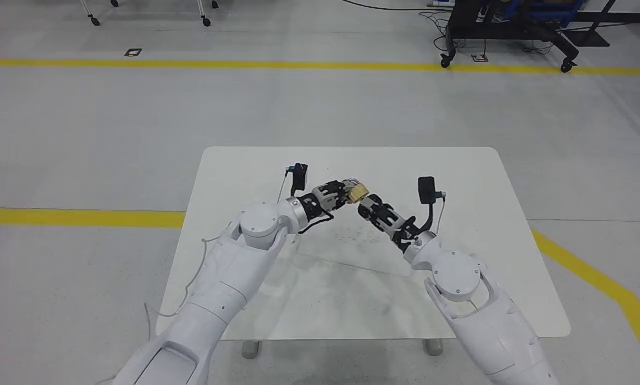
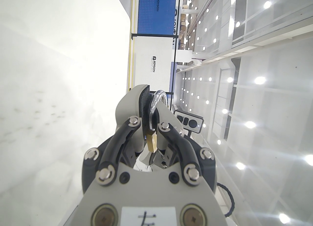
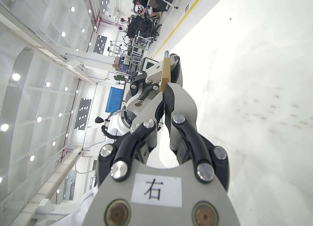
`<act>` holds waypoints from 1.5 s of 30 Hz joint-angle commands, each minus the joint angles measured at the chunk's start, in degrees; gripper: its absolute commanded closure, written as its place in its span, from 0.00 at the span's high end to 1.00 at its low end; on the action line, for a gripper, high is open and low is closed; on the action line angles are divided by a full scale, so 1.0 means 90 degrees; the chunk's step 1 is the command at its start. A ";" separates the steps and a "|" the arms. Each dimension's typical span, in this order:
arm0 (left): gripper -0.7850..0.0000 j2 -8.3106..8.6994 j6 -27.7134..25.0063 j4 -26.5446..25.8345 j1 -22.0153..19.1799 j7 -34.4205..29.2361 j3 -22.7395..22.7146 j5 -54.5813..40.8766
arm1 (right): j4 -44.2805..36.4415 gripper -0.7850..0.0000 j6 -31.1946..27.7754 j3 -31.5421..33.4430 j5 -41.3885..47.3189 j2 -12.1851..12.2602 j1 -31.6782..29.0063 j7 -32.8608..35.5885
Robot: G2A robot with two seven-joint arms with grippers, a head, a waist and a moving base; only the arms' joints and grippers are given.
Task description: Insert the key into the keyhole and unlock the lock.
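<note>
Both arms meet above the middle of the white table (image 1: 460,285). My left gripper (image 1: 340,194) is shut on a brass padlock (image 1: 352,190). In the left wrist view its silver shackle (image 2: 160,96) lies between the fingertips and the brass body (image 2: 152,142) sits nearer the palm. My right gripper (image 1: 367,203) points at the lock from the other side. In the right wrist view its fingers (image 3: 182,99) are pressed together on the key, which is mostly hidden between the pads. The gripper tip (image 3: 165,90) touches the end of the padlock (image 3: 165,70).
The lock is held off the tabletop, with bare table on all sides of the grippers. Beyond the far edge are yellow floor lines, a wheeled rack (image 1: 150,0) at the back left and a black cart (image 1: 510,25) at the back right.
</note>
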 commanded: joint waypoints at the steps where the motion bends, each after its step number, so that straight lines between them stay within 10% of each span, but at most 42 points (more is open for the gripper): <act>1: 0.00 -0.0004 0.0028 0.0000 -0.0003 0.0090 0.0011 0.0046 | -0.0010 0.06 0.0016 -0.0010 -0.0032 -0.0008 0.0000 -0.0054; 3: 0.00 -0.0009 0.0032 0.0007 0.0003 0.0109 0.0008 0.0025 | -0.0012 0.37 0.0016 -0.0006 -0.0039 -0.0014 -0.0002 -0.0082; 4: 0.00 -0.0012 0.0038 0.0016 -0.0002 0.0112 0.0008 0.0020 | -0.0017 0.83 0.0013 -0.0002 -0.0042 -0.0016 -0.0008 -0.0095; 5: 0.00 -0.0015 0.0046 0.0027 -0.0007 0.0116 0.0009 0.0011 | -0.0023 1.00 0.0010 0.0007 -0.0029 -0.0019 -0.0015 -0.0111; 23: 0.00 -0.0170 0.1078 0.0695 -0.0158 -0.0134 -0.0038 -0.1159 | -0.0057 1.00 -0.0050 0.0072 0.0077 -0.0027 -0.0066 -0.0108; 32: 0.00 -0.0329 0.2668 0.1622 -0.0461 -0.1037 -0.0240 -0.2935 | -0.0440 1.00 -0.1555 0.1061 0.1239 0.0081 -0.0968 0.0542; 38: 0.00 -0.0370 0.2859 0.1948 -0.0638 -0.1508 -0.0177 -0.3111 | -0.0241 0.82 -0.2381 0.1093 0.1952 0.0096 -0.0938 0.1527; 41: 0.00 -0.0385 0.2865 0.2017 -0.0693 -0.1538 -0.0095 -0.3008 | -0.0174 1.00 -0.2477 0.0966 0.1944 0.0078 -0.0807 0.1552; 45: 0.00 -0.0402 0.2847 0.2086 -0.0720 -0.1650 -0.0044 -0.3002 | -0.0130 0.99 -0.2410 0.0808 0.1811 0.0058 -0.0612 0.1544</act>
